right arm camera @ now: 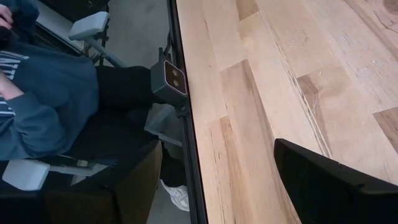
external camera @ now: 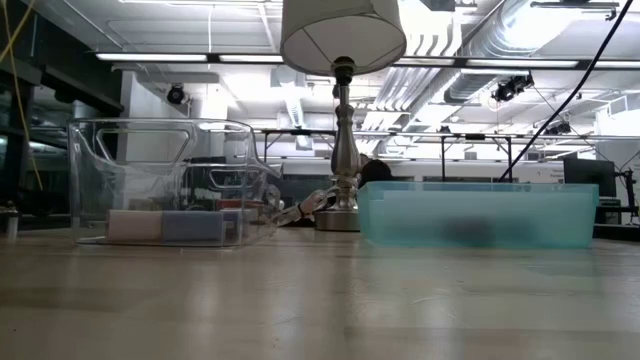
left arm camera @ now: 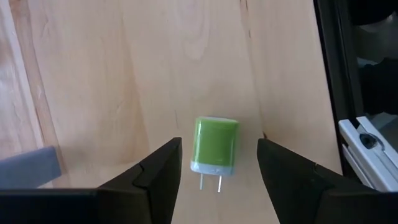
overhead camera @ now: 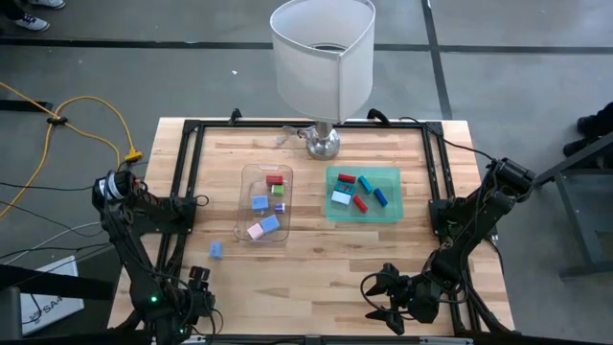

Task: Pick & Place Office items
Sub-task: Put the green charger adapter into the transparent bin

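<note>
1. Looking straight down from the high view, most office items are already sorted. The clear tray (overhead camera: 265,203) holds a red block, a small green piece, two blue blocks and a pink one. The green tray (overhead camera: 363,195) holds about six pieces in red, blue and teal, most of them lying at a slant. One pale blue block (overhead camera: 216,249) lies alone on the counter (overhead camera: 326,268), near the clear tray and outside it, so this one at least seems left to place. The left hand (overhead camera: 196,299) is low at the near left corner of the counter. The right hand (overhead camera: 386,298) waits at the near edge on the right, with its fingers spread wide and nothing between them.

2. The low view shows both trays standing on the counter, with a lamp (external camera: 343,120) behind them. Pale blocks show through the clear wall. Neither hand appears here.

3. The left wrist view shows a green plug adapter (left arm camera: 214,146) lying flat on the counter between the left hand's two fingers, which stand apart and do not touch it. Its long axis runs along the fingers, and its two metal prongs point back toward the wrist. It seems either just set down or about to be gripped.

4. The right wrist view shows only bare counter, and a seated person beyond its edge.
</note>
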Robot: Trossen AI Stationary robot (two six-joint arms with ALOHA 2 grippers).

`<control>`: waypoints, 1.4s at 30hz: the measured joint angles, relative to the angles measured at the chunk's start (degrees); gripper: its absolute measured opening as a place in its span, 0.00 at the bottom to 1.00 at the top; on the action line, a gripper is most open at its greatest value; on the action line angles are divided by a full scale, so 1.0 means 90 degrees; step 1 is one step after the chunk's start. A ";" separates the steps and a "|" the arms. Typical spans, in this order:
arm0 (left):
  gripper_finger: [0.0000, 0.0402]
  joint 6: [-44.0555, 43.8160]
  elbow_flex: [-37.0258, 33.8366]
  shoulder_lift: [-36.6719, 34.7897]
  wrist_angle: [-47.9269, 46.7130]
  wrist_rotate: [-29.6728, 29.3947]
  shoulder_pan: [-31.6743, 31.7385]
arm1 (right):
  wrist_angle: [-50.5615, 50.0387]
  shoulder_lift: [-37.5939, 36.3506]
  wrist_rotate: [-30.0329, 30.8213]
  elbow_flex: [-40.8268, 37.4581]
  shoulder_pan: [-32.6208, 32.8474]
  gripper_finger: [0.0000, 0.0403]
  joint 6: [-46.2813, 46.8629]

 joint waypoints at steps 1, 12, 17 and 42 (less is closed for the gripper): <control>0.50 -0.0002 0.0000 0.0015 0.0007 0.0002 0.0000 | 0.0000 -0.0001 0.0000 0.0001 -0.0001 0.74 -0.0001; 0.50 -0.0106 0.0000 0.0245 0.0072 0.0179 0.0008 | 0.0001 0.0000 0.0000 0.0001 0.0001 0.74 -0.0002; 0.50 -0.0075 0.0000 0.0406 0.0099 0.0245 0.0012 | 0.0000 0.0000 0.0000 0.0000 0.0001 0.74 -0.0002; 0.50 0.0180 -0.0012 0.0745 0.0379 0.0487 0.0216 | 0.0000 0.0000 0.0000 0.0002 -0.0002 0.74 0.0001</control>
